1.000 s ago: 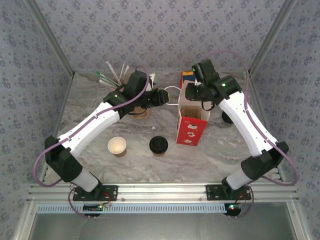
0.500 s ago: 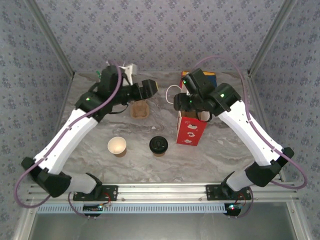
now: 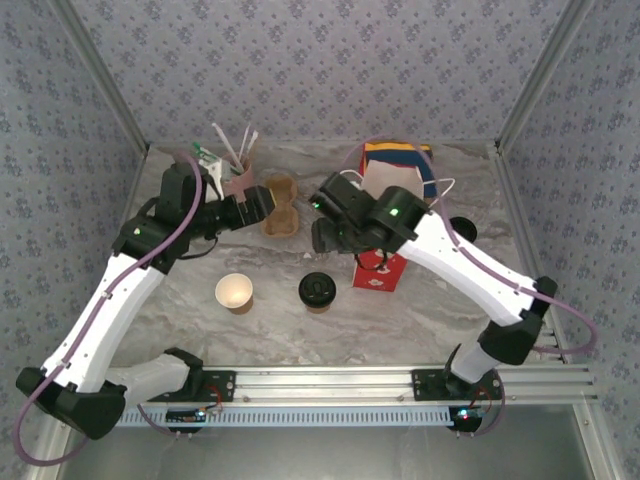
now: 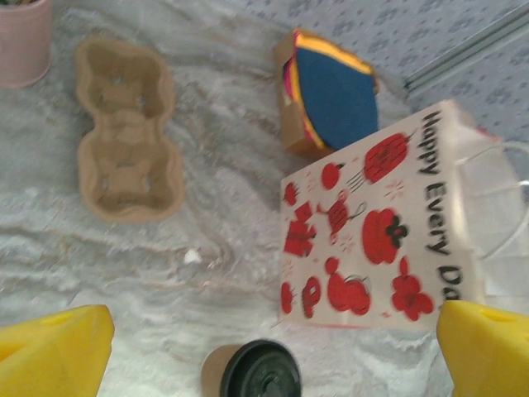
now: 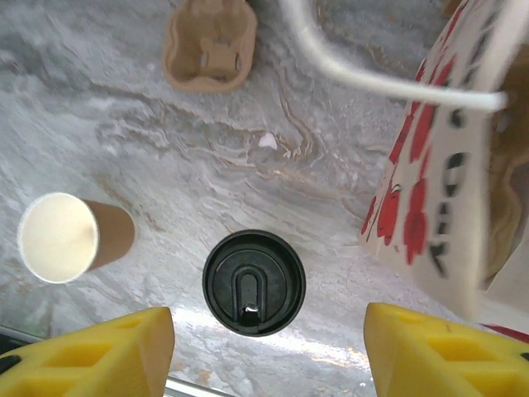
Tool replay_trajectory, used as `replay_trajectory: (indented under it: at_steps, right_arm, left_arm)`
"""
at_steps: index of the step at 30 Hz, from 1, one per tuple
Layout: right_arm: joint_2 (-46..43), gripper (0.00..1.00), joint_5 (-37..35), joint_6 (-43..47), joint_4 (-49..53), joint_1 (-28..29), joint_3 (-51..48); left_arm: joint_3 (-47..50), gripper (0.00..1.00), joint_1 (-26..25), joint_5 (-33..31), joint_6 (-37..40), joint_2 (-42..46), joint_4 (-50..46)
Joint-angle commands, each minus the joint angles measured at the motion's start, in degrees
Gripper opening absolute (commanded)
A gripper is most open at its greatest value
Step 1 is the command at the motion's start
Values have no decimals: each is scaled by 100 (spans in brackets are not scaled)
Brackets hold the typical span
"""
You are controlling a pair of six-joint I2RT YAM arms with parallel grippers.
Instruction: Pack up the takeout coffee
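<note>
The takeout coffee (image 3: 316,290), a small brown paper cup with a round black lid, stands upright on the grey marbled table (image 3: 400,322), near the middle and toward the near edge. Nothing touches it.

To its left, well apart, a lidless paper cup (image 3: 234,292) with a cream inside also stands upright.

Just beyond the coffee and to its right stands a white gift bag (image 3: 385,272) printed with red shapes and black lettering. White cord handles (image 5: 372,80) rise from its top.

The right gripper (image 3: 322,238) hangs in the air just beyond the coffee, beside the bag's left side. Seen from its wrist camera, its yellow fingers (image 5: 99,347) stand well apart, with the black lid below and between them, and they grip nothing.

Farther back, left of centre, a tan moulded cup carrier (image 3: 280,207) with two empty hollows lies flat on the table. The left gripper (image 3: 256,205) hovers at the carrier's left edge, its jaws spread wide, and it holds nothing.

Beyond it, at the far left, a pink cup (image 3: 237,182) holds a bunch of straws (image 3: 228,148). Behind the bag, at the far side, sits a box (image 3: 400,160) with a blue top and orange edges.
</note>
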State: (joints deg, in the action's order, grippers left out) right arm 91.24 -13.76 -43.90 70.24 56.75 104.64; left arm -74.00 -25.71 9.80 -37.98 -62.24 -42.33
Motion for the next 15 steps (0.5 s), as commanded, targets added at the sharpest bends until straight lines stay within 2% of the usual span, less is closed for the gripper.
replay_trajectory:
  at_steps: [1,15]
  right_arm:
    - [325,64,-152,-431,381,166,180]
    - [1466,74,587,-421,447,381,329]
  left_arm:
    - [205,100,123,-43,93,313,-237]
    - [1105,100,322,-392,-132,1056,-535]
